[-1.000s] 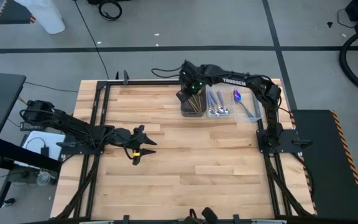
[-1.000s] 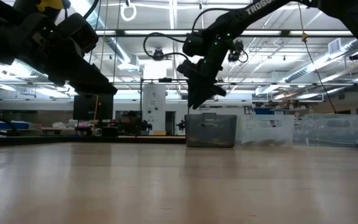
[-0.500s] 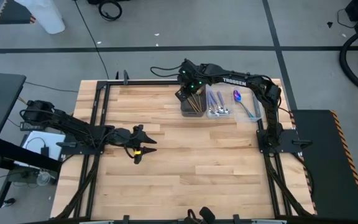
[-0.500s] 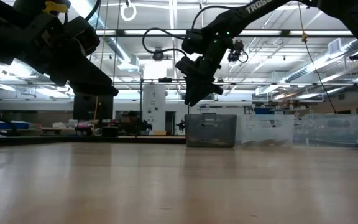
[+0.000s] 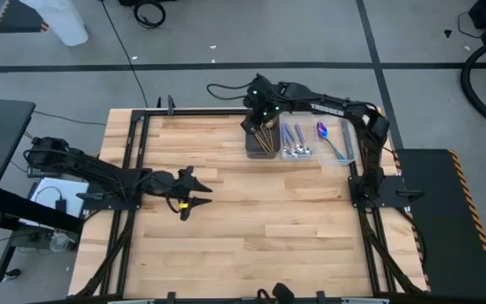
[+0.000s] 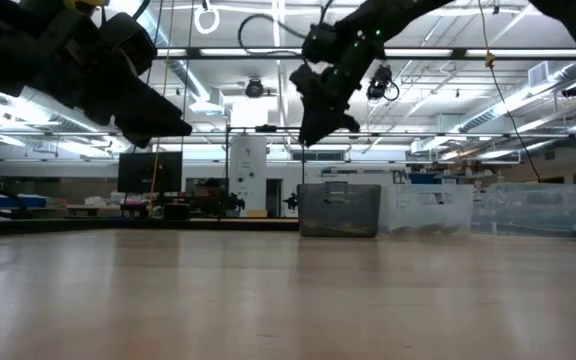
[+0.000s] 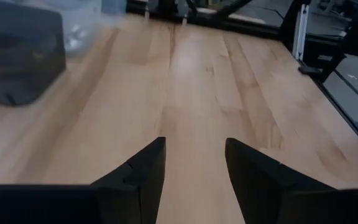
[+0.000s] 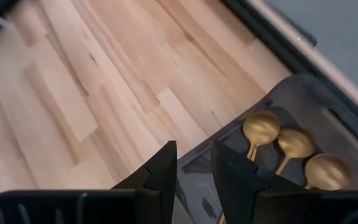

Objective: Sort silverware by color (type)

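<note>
Right gripper (image 8: 193,180) fingers slightly apart, holding nothing, hovering above the dark bin (image 5: 261,141) with three gold spoons (image 8: 289,144) inside. Silver utensils (image 5: 295,140) and the purple and blue ones (image 5: 327,139) lie in the clear bins alongside. Left gripper (image 7: 193,171) open, empty, low over the table (image 5: 251,219), arm stretched flat.

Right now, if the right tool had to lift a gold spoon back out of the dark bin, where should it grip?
Probably from above, on a handle. The gold spoons lie side by side in the dark bin, bowls crowded together. The right tool hovers just over the bin's edge, empty.
</note>
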Controlling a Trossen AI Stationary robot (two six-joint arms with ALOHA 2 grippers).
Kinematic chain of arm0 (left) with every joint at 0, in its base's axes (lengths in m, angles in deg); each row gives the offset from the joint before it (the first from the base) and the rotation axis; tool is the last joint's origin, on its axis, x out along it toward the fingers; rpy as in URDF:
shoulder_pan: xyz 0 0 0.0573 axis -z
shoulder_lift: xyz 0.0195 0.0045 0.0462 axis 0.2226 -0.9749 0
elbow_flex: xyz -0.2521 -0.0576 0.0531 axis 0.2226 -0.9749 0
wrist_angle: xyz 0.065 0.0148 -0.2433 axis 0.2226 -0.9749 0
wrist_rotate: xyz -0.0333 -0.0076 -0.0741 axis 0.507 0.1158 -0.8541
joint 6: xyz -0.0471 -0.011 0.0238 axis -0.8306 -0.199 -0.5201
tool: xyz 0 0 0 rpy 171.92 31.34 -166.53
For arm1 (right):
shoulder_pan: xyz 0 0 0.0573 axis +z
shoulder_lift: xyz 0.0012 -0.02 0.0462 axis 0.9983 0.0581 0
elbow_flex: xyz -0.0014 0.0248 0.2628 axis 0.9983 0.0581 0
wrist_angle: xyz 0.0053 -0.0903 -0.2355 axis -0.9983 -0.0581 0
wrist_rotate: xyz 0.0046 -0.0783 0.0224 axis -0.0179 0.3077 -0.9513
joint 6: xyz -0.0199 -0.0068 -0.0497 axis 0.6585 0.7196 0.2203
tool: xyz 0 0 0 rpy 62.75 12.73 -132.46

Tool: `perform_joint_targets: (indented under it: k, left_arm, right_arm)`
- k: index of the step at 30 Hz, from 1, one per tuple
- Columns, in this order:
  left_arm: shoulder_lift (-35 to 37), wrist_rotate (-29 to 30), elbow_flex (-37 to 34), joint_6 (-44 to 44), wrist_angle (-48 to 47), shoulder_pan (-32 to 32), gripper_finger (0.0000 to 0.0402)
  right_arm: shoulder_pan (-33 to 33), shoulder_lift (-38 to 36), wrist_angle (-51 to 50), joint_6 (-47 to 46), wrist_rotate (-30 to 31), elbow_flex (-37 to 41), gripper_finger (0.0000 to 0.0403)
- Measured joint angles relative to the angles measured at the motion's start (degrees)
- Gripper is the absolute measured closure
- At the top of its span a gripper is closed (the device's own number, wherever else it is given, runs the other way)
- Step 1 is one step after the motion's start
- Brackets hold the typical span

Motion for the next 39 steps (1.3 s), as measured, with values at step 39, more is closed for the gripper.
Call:
perform_joint_targets:
  k: [39]
  left_arm:
    - [46.54,2.77,-0.99,8.11,-31.56,-6.03,0.0246]
  right_arm:
    - [14.26,-47.88,47.35,-5.42,2.58,53.88,0.0337]
